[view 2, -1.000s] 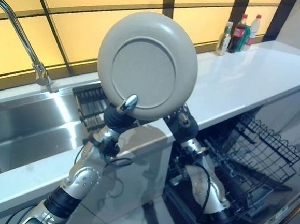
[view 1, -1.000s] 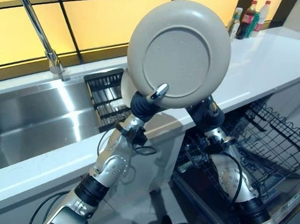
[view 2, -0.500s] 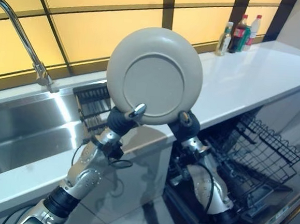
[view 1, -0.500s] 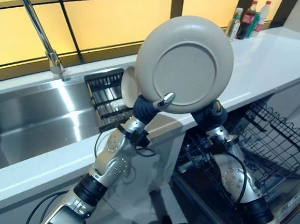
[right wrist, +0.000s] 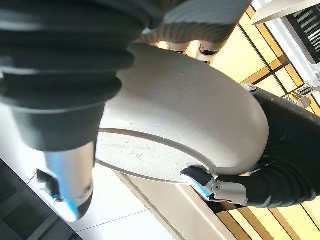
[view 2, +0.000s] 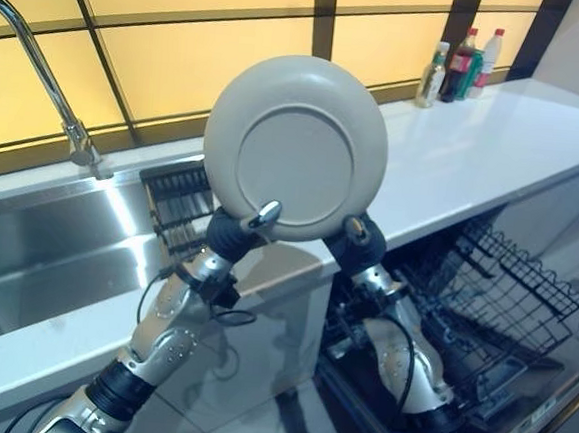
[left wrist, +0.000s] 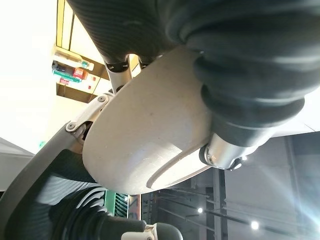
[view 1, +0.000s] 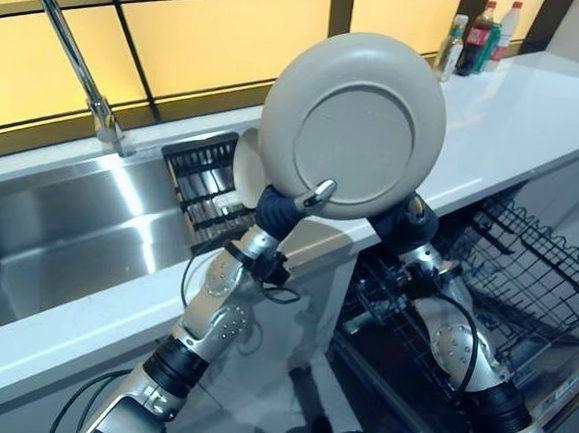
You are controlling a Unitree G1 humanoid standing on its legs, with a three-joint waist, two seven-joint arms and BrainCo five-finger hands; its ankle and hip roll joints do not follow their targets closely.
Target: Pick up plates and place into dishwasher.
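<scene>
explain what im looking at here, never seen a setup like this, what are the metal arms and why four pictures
This is a two-armed humanoid robot at a kitchen counter. Two pictures come from a stereo camera on its head, looking down at its own silver arms. The other two come from cameras on its wrists, very close to what it holds.

The left hand holds one grey plate up on edge, its underside facing the head camera. The left hand grips the lower left rim and the right hand is open at the lower right.

Behind the plate runs a white counter with a steel sink, a tap, a dark dish rack holding another plate, and bottles in the far corner. Lower right stands the open dishwasher's black wire rack.
</scene>
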